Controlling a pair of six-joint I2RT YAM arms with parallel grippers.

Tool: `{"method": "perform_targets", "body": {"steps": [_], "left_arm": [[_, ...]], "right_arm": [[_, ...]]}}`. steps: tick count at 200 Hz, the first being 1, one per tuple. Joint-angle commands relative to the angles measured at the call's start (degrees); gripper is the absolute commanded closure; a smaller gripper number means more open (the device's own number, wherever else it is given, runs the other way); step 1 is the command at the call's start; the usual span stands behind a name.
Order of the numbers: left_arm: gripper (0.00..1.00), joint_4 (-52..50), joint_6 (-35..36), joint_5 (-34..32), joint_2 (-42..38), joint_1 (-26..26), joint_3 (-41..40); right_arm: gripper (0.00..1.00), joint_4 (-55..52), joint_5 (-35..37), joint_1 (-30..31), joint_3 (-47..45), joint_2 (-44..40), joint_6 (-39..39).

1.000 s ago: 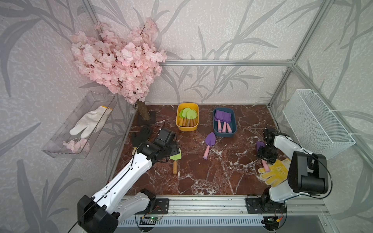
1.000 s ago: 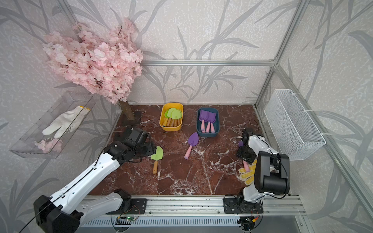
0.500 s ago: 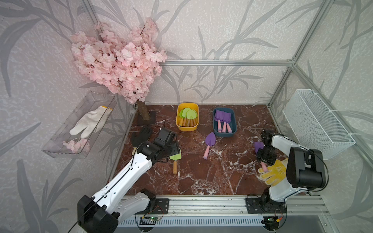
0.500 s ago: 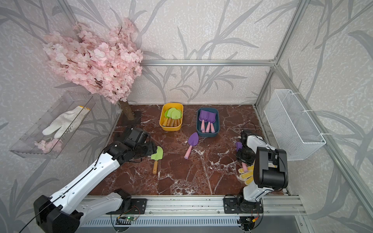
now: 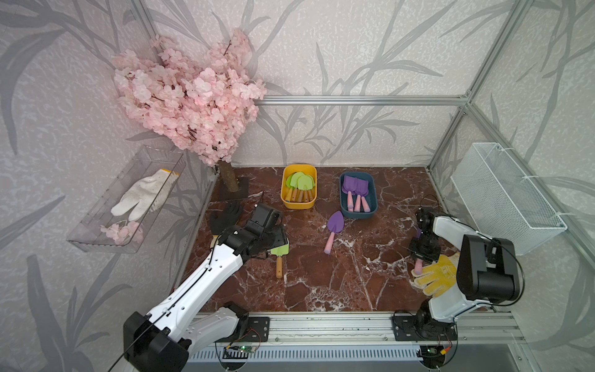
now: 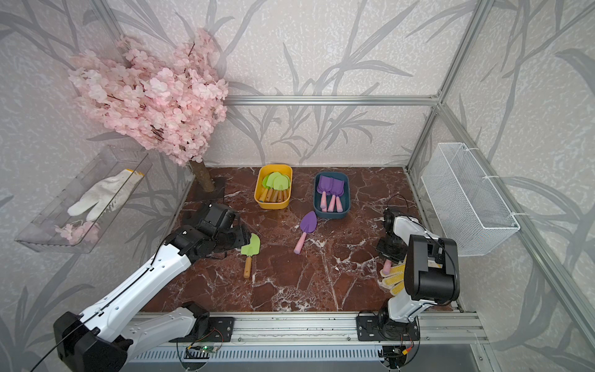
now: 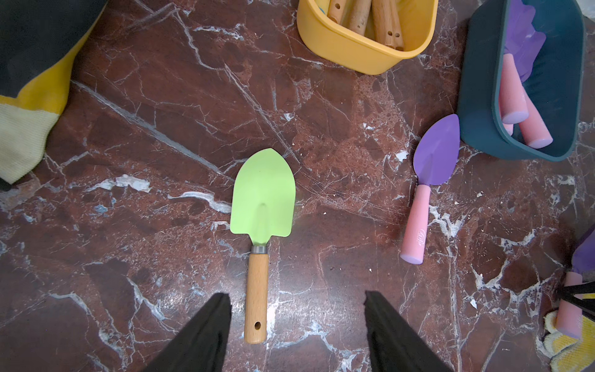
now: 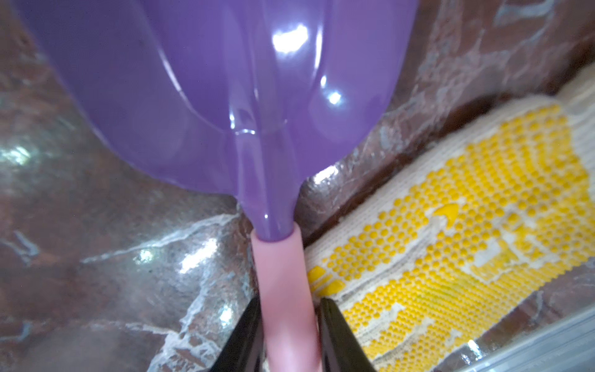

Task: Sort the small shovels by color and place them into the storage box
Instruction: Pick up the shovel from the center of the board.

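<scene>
Writing: faint script on the pink handle of the loose purple shovel [image 7: 436, 154], too small to read | Right claw [image 8: 288, 304]: pinching the pink handle of a second purple shovel [image 8: 206, 96] beside a dotted glove [image 8: 467, 225]; blade cut off by the frame edge | Left claw [image 7: 296, 296]: spread, either side of the wooden handle of the green shovel [image 7: 262, 199] lying on the tabletop [image 7: 161, 112] | Boxes: yellow box [image 7: 347, 54] holds wooden handles, blue box [image 7: 476, 96] pink ones; both partly cut off

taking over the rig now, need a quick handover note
Right gripper: shut on the pink handle of a purple shovel, beside the yellow-dotted glove.
Left gripper: open, above the green shovel on the table.
Done: green shovels in the yellow box, purple ones in the blue box.
To do: the held shovel, the green shovel, the loose purple shovel near the blue box.
</scene>
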Motion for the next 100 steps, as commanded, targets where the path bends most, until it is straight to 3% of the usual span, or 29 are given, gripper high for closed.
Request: {"method": "perform_targets", "body": {"steps": [1,41,100], "left_arm": [[0.31,0.1,1.1,-0.2,0.0,0.0,1.6],[0.31,-0.2,1.1,-0.4,-0.1,-0.1,1.4],[0.31,-0.3,0.8,-0.5,-0.2,0.0,1.5]], "right_arm": [[0.71,-0.1,0.0,0.3,0.7,-1.4,0.8],[0.79,0.0,0.1,0.5,1.1,-1.7,0.8],[0.82,-0.8,1.3,2.7,2.7,-3.4,1.4]]}}
